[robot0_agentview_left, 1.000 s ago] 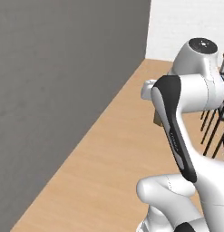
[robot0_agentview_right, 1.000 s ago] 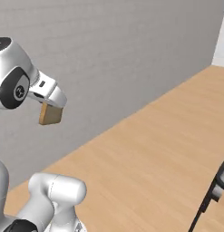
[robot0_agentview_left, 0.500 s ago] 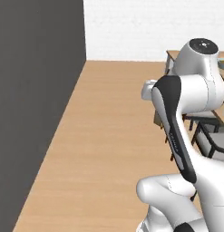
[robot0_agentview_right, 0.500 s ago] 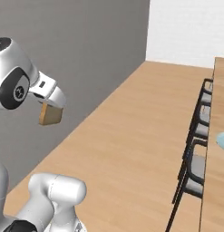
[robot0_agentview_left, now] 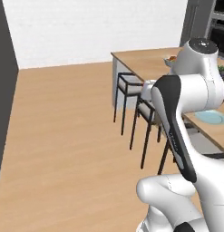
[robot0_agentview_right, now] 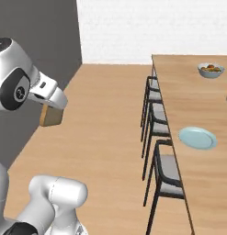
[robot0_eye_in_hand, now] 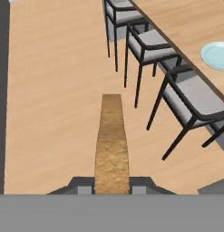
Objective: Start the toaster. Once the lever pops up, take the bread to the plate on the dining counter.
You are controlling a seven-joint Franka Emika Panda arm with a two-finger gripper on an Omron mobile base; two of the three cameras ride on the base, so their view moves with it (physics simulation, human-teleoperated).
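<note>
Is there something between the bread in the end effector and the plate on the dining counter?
Yes. The bread hangs over the floor, and a row of chairs lines the near edge of the dining counter before the plate.

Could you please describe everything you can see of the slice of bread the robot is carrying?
The squarish tan slice of bread has a darker brown crust and a grainy, toasted-looking edge. It hangs upright from the shut hand, pinched between the two dark fingers, high above the wooden floor. In the hand view it appears edge-on, as a narrow strip pointing away. Nothing else touches it; it is not yet over the pale blue round plate.
</note>
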